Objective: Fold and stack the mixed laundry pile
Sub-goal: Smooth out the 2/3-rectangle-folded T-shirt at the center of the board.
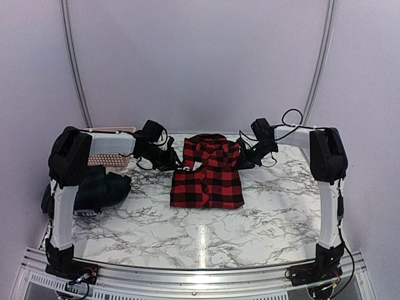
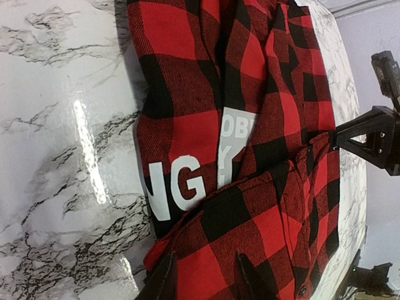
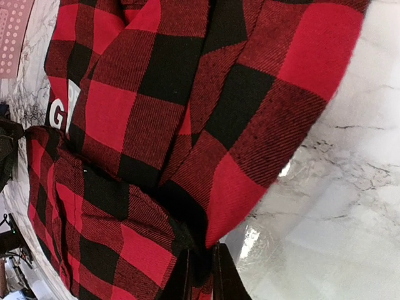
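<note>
The red-and-black checked shirt [image 1: 207, 175] lies partly folded in the middle of the marble table [image 1: 269, 212], its top part doubled over. White lettering [image 2: 178, 187] shows on it in the left wrist view. My left gripper [image 1: 177, 164] is at the shirt's upper left edge; its fingers [image 2: 159, 281] stand apart with the cloth lying between them. At the upper right edge, my right gripper [image 1: 239, 161] is shut on a pinched fold of the shirt [image 3: 187, 125]. The rest of the laundry pile, with a dark green plaid garment [image 1: 100, 187] on top, sits at the table's left.
The pink lattice basket [image 1: 109, 157] stands at the back left behind the left arm; its corner [image 3: 14, 31] shows in the right wrist view. White walls and two curved poles enclose the table. The arm bases are at the near edge.
</note>
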`<action>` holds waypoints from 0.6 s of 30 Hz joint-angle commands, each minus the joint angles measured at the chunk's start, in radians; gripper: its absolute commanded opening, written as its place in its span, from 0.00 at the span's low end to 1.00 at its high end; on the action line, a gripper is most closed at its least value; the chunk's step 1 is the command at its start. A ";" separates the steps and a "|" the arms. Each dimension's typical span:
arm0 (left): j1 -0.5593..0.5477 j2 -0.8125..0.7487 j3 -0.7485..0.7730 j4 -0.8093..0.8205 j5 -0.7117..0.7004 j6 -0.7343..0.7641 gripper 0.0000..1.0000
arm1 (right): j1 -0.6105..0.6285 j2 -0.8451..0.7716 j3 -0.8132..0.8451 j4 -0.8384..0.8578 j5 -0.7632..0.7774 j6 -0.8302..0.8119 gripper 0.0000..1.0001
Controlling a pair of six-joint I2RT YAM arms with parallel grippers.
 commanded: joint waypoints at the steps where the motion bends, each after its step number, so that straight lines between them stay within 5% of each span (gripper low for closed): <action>1: 0.001 0.008 -0.004 -0.030 -0.008 0.012 0.38 | 0.010 0.021 0.051 -0.010 -0.012 -0.011 0.06; 3: 0.004 0.000 -0.018 -0.032 -0.018 0.012 0.45 | 0.010 0.021 0.051 -0.017 -0.010 -0.014 0.04; 7: 0.007 -0.007 -0.032 -0.033 -0.020 0.014 0.50 | 0.011 0.014 0.058 -0.042 0.031 -0.017 0.21; 18: 0.007 0.007 -0.011 -0.032 -0.008 0.006 0.50 | 0.027 0.013 0.085 -0.060 0.049 -0.023 0.13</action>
